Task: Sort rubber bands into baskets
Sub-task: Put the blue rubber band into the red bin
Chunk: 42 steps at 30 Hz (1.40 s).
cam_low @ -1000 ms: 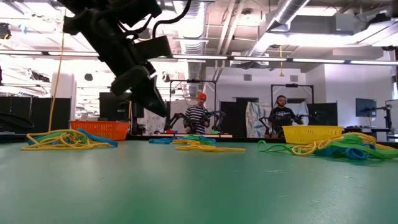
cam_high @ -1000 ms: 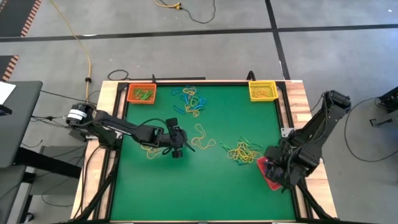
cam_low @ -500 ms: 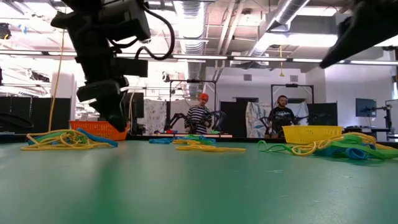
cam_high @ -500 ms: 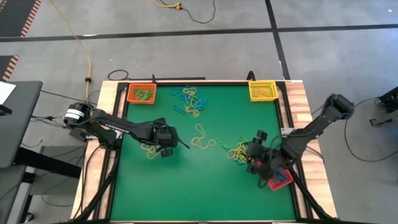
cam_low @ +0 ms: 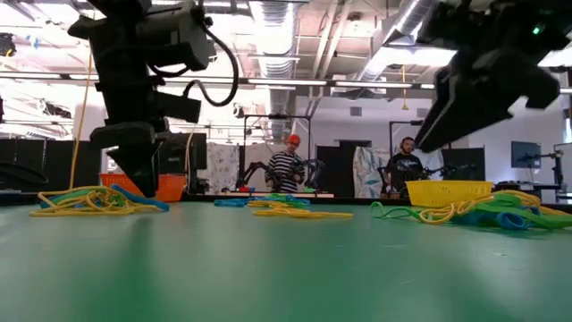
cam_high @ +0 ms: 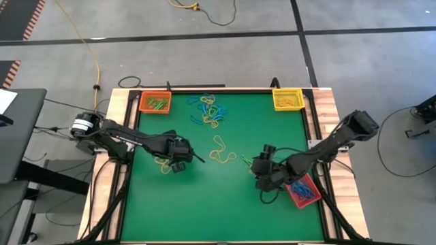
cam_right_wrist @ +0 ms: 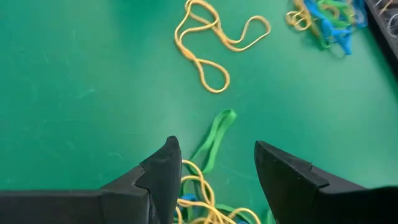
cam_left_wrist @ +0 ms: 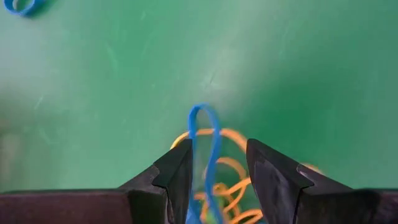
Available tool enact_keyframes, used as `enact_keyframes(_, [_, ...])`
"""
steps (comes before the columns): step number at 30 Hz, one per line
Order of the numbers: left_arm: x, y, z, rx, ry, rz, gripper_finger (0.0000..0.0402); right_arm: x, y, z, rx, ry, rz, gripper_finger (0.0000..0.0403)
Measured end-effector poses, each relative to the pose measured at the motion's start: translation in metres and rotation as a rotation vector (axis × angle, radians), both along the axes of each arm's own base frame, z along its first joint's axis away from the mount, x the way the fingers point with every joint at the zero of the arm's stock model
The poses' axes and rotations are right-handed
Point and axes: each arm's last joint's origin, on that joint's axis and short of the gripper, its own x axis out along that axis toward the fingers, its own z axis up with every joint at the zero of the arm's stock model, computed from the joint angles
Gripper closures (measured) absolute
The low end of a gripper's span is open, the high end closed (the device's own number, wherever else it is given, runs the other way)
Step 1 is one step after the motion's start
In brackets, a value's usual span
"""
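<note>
Your left gripper (cam_left_wrist: 211,171) sits low over the small pile (cam_high: 163,163) at about 9 o'clock on the desk (cam_high: 218,211), its fingers (cam_left_wrist: 177,174) set a little apart with a blue band (cam_left_wrist: 204,134) standing between them. I can't tell whether they pinch it or only straddle it. Close gently and lift straight up, so the yellow bands (cam_left_wrist: 227,183) tangled under it fall away instead of coming along.

Your right gripper (cam_right_wrist: 214,162) hovers by the mixed pile (cam_high: 253,165) near 4 o'clock, fingers wide apart and empty, with a green band (cam_right_wrist: 214,140) lying between them. Take that single loop by its free end, not the knot of yellow and blue under the wrist.

The baskets stand at the desk's edges: orange (cam_high: 155,103) at 11 o'clock, yellow (cam_high: 287,99) at 1 o'clock, red (cam_high: 304,192) at 4 o'clock beside the right arm.

Only the overhead view shows all three baskets and the large mixed heap (cam_high: 208,110) at 12 o'clock. Only the wrist views show which band lies between each pair of fingers. The table-level view shows both arms close above the desk, but hides the red basket.
</note>
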Motion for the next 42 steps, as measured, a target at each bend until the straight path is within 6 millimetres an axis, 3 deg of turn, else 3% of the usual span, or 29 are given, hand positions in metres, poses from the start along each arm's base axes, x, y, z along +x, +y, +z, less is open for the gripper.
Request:
enact_keyframes(8, [-0.011,0.011,-0.019,-0.005,-0.010,0.043,0.0276,0.007,0.001,-0.013,0.000,0.033,-0.001,0.0171])
enact_keyframes(15, [-0.010,0.011,-0.019,-0.025,-0.010,-0.016,0.0384,0.007,0.001,-0.010,0.001,0.018,0.009,0.0171])
enact_keyframes(18, [-0.008,0.011,-0.016,-0.023,-0.018,-0.030,0.0394,0.009,0.000,-0.009,0.005,0.006,0.010,0.0171])
enact_keyframes(27, [-0.005,0.009,0.023,-0.016,-0.182,-0.078,0.0401,0.018,0.000,-0.004,0.001,-0.067,0.051,0.0171])
enact_keyframes(33, [0.002,0.000,0.057,-0.065,-0.456,-0.213,0.0401,0.035,-0.006,0.007,-0.043,-0.190,0.100,0.0171])
enact_keyframes(42, [0.024,-0.018,0.075,-0.200,-0.743,-0.476,0.0401,0.069,-0.020,0.016,-0.091,-0.408,0.180,0.0171])
